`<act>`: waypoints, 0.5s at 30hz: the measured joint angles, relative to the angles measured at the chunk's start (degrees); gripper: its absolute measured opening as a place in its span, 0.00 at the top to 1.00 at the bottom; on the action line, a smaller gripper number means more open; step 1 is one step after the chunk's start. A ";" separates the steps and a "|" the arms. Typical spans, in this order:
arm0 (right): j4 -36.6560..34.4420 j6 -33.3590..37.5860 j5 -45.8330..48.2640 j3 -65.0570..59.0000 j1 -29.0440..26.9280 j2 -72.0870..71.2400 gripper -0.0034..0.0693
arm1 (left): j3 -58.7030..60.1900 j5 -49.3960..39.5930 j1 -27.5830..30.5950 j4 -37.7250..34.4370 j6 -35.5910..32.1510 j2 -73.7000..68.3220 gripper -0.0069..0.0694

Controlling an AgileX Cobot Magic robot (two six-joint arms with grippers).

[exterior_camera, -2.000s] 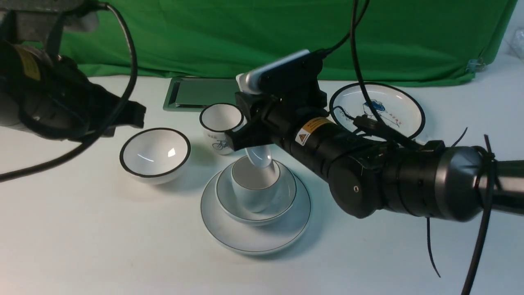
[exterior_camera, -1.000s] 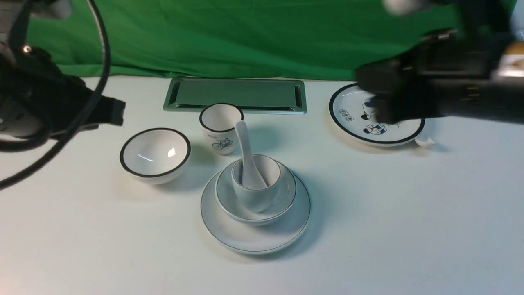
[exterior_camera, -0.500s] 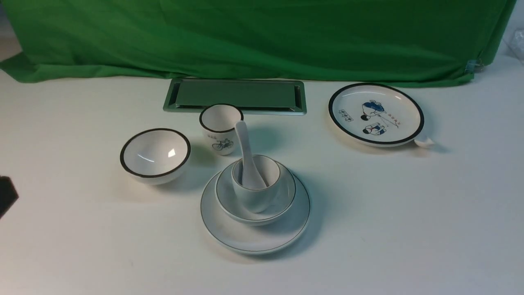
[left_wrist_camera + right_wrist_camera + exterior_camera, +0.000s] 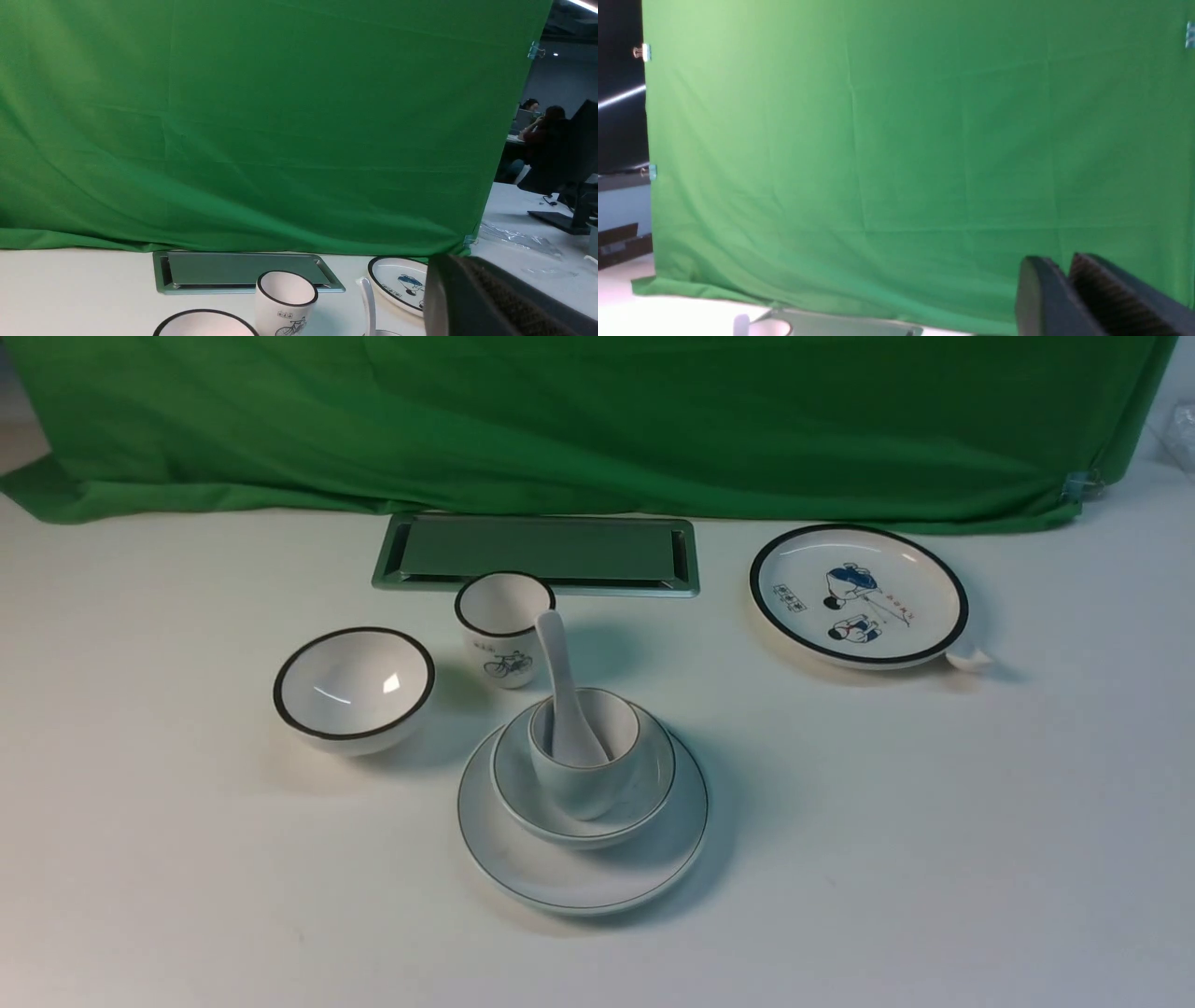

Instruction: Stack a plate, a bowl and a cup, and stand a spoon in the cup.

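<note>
The plain white plate (image 4: 523, 873) lies at the table's middle front. The plain bowl (image 4: 653, 775) sits on it and the plain cup (image 4: 583, 789) sits in the bowl. The white spoon (image 4: 557, 677) stands in the cup, its handle leaning up toward the back; the handle also shows in the left wrist view (image 4: 369, 303). Neither gripper shows in the front view. My left gripper (image 4: 446, 261) is shut and empty, held off to the side. My right gripper (image 4: 1064, 261) is slightly open and empty, facing the green cloth.
A black-rimmed bowl (image 4: 353, 686) stands left of the stack, a bicycle cup (image 4: 504, 625) behind it, a metal tray (image 4: 537, 553) further back. A cartoon plate (image 4: 857, 595) lies at the back right with a small white piece (image 4: 969, 660) by its edge.
My right gripper let go of the spoon, which stays standing in the cup. Both arms drew back out of the front view.
</note>
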State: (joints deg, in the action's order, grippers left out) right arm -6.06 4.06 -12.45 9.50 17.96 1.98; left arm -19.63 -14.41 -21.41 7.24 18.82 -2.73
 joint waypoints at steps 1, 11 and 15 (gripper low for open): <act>0.00 0.00 0.00 0.00 0.00 0.00 0.78 | 0.00 0.00 0.00 0.00 0.00 0.00 0.90; 0.00 0.00 0.05 0.00 0.00 0.00 0.74 | 7.09 1.73 8.38 -10.49 -19.59 2.83 0.90; 0.00 0.00 0.05 -0.04 0.00 0.00 0.72 | 16.09 3.96 17.28 -11.22 -20.66 2.81 0.90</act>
State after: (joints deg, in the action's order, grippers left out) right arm -6.06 4.06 -12.40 9.46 17.96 1.98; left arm -3.55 -10.45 -4.13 -3.98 -1.84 0.08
